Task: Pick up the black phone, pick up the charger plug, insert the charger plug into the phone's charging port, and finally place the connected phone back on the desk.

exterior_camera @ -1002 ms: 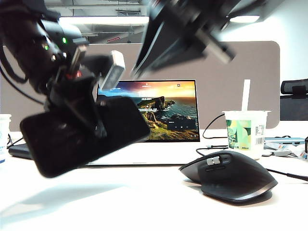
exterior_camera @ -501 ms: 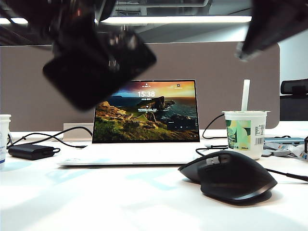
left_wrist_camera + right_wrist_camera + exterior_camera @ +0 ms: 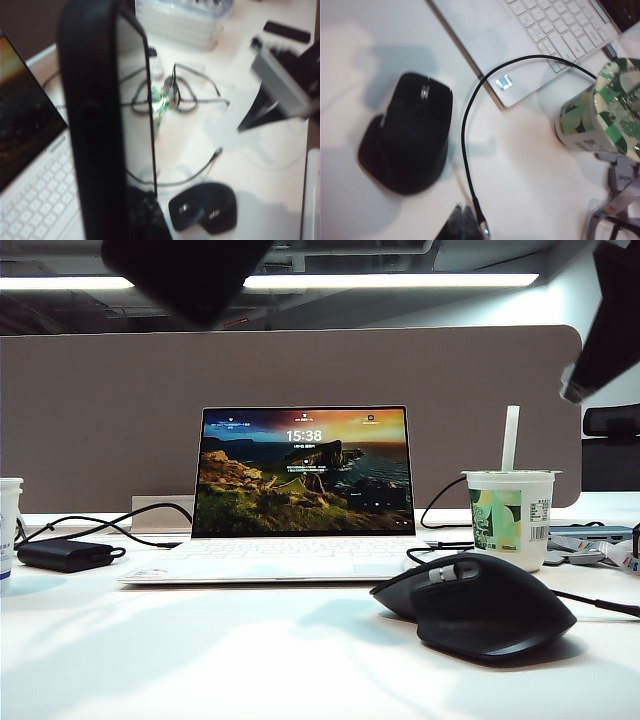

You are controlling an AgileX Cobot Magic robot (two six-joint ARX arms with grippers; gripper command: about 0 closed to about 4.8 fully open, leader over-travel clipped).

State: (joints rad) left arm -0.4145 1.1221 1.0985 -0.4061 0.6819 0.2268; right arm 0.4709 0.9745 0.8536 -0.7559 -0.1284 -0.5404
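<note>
Phone [image 3: 95, 130] up in the air, clamped edge-on in the left pincer [image 3: 142, 212] (jaws closed on its lower end), high above the white bench [image 3: 200, 660]; exterior view catches only its dark corner at the top edge. Right pincer [image 3: 462, 222] closed, fingertips well above the charger plug [image 3: 481, 220], no grip on it yet; thin black cable [image 3: 470, 115] loops over the bench past the laptop [image 3: 540, 40] corner. Black mouse [image 3: 407, 140] and green-printed cup [image 3: 600, 115] sit on the bench below.
</note>
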